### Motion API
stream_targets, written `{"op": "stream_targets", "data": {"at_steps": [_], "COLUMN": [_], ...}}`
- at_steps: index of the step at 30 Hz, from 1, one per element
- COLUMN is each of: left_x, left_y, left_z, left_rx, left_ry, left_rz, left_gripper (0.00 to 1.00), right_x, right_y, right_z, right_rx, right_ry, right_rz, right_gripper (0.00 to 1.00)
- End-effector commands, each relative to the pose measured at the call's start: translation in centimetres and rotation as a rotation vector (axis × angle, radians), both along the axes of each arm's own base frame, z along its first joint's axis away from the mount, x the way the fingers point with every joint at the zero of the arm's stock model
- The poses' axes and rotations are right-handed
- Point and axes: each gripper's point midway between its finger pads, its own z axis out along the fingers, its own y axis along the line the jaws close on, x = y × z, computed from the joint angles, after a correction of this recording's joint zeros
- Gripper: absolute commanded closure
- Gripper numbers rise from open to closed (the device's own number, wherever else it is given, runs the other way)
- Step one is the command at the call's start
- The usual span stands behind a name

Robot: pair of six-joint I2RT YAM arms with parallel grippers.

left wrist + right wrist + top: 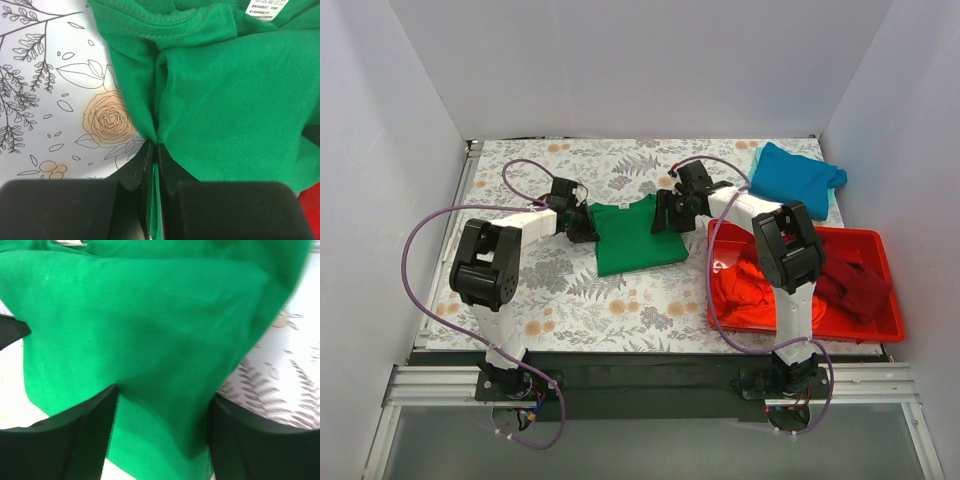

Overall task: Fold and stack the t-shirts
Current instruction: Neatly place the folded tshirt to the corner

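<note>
The bright green t-shirt (632, 240) lies partly folded mid-table. My left gripper (583, 226) is shut on its left edge; in the left wrist view the cloth (220, 100) is pinched at my left gripper (156, 145). My right gripper (667, 217) is at the shirt's right edge, jaws wide apart with green cloth (150, 330) lying between them at the right gripper (162, 400). The teal blue t-shirt (797, 178) sits folded at the back right. The orange-red t-shirt (745, 290) and the dark maroon t-shirt (855, 285) lie crumpled in the tray.
A rigid red plastic tray (888, 262) stands at the right near the right arm. A floral tablecloth (570, 300) covers the table. White walls close in the back and both sides. Purple cables loop from both arms.
</note>
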Motion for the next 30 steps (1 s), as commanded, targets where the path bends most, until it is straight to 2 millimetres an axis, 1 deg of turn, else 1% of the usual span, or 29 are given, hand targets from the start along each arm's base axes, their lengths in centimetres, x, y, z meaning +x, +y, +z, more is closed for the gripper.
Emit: {"op": "stream_targets", "data": {"at_steps": [1,2,3,5,8,9,10,11,12,13,14,15,16,17,20,21,23,25,26,27,28,29,30], "left_x": [-0.9,-0.8,-0.9,-1.0,-1.1,-1.0,-1.0,-1.1,-1.0,-0.9,-0.9,-0.7,-0.6,-0.4,0.1,0.2,0.5,0.8,0.9,1.0,1.1,1.2,1.3], "left_y": [0.4,0.4,0.3,0.2,0.0,-0.2,-0.2,-0.2,-0.1,-0.1,-0.1,-0.1,-0.1,0.0,0.5,0.6,1.0,1.8,1.9,2.4,2.6,2.9,3.0], "left_z": [-1.6,-1.7,-1.7,-1.8,-1.8,-1.7,-1.6,-1.6,-1.5,-1.4,-1.1,-0.9,-0.6,0.0,1.0,1.8,2.3,2.9,3.0,3.1,3.1,3.2,3.2], "left_rx": [0.059,0.060,0.060,0.057,0.055,0.052,0.051,0.052,0.053,0.053,0.055,0.055,0.054,0.055,0.061,0.059,0.060,0.061,0.054,0.051,0.047,0.041,0.037], "left_ry": [0.048,0.048,0.051,0.052,0.056,0.052,0.050,0.053,0.050,0.046,0.045,0.037,0.029,0.019,-0.010,-0.029,-0.044,-0.058,-0.060,-0.058,-0.059,-0.056,-0.056], "left_rz": [-0.007,-0.006,-0.010,-0.012,-0.017,-0.019,-0.018,-0.018,-0.015,-0.012,-0.009,-0.007,-0.006,-0.004,0.010,0.012,0.022,0.040,0.042,0.053,0.057,0.063,0.066], "left_gripper": [1.00,1.00,1.00,1.00,1.00,1.00,1.00,0.95,0.86,0.74,0.58,0.50,0.45,0.38,0.31,0.28,0.27,0.26,0.26,0.26,0.26,0.25,0.25], "right_x": [-2.3,-2.5,-2.5,-2.6,-2.7,-2.6,-2.5,-2.5,-2.2,-2.0,-2.0,-1.7,-1.6,-1.6,-0.6,-0.5,0.5,1.0,1.8,2.4,2.7,3.7,4.2], "right_y": [1.5,1.7,2.0,2.5,3.2,3.3,3.3,3.4,3.3,3.3,3.1,3.0,2.8,2.5,1.7,1.0,0.6,-0.6,-0.6,-1.1,-1.9,-1.9,-2.2], "right_z": [-2.2,-2.4,-2.4,-2.6,-2.8,-2.7,-2.8,-2.7,-2.6,-2.3,-2.4,-2.2,-2.0,-2.0,-1.2,-1.2,-0.1,0.2,1.0,1.4,1.3,2.4,2.7], "right_rx": [0.024,0.027,0.034,0.038,0.041,0.042,0.041,0.041,0.035,0.032,0.021,0.008,0.000,-0.020,-0.081,-0.123,-0.151,-0.207,-0.215,-0.242,-0.265,-0.268,-0.284], "right_ry": [0.068,0.072,0.071,0.072,0.072,0.070,0.067,0.063,0.056,0.044,0.041,0.028,0.019,0.017,-0.030,-0.037,-0.069,-0.084,-0.108,-0.128,-0.117,-0.145,-0.155], "right_rz": [0.050,0.055,0.057,0.067,0.081,0.083,0.087,0.089,0.083,0.081,0.081,0.077,0.076,0.084,0.090,0.083,0.081,0.087,0.085,0.087,0.085,0.083,0.079], "right_gripper": [0.31,0.34,0.39,0.43,0.57,0.65,0.70,0.75,0.92,0.99,0.99,0.99,0.99,0.99,0.99,0.99,0.99,0.99,0.99,0.99,0.99,0.99,0.99]}}
